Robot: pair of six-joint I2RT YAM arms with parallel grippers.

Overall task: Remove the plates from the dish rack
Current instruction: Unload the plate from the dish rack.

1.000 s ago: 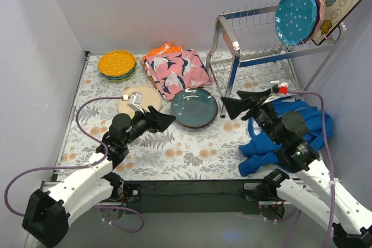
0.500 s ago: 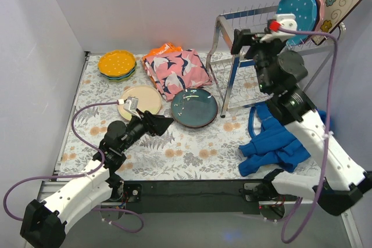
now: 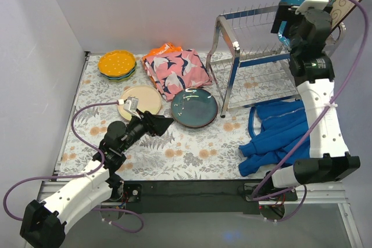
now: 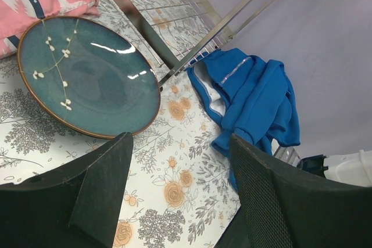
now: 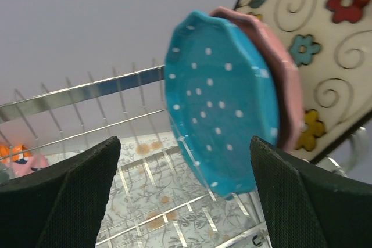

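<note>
- Left gripper [image 4: 179, 161]: jaws wide, empty, well above the worktop [image 3: 192, 149], just beside the dark teal plate [image 4: 87, 76]. Best held clear of the set-down area.
- Right gripper [image 5: 183, 143]: jaws wide, empty, raised before the blue dotted plate [image 5: 224, 103]. Advised: close on that plate's rim alone and lift straight up off the prongs, so the pink plate [image 5: 288, 79] behind is not dragged.
- On worktop, unloaded: orange dotted plate [image 3: 117, 62] topping a small stack, cream plate [image 3: 142, 98], dark teal plate.
- Dish rack [image 3: 250, 56], upper tier, right end: blue dotted plate, pink plate, square floral plate [image 5: 314, 39], all on edge, front to back.
</note>
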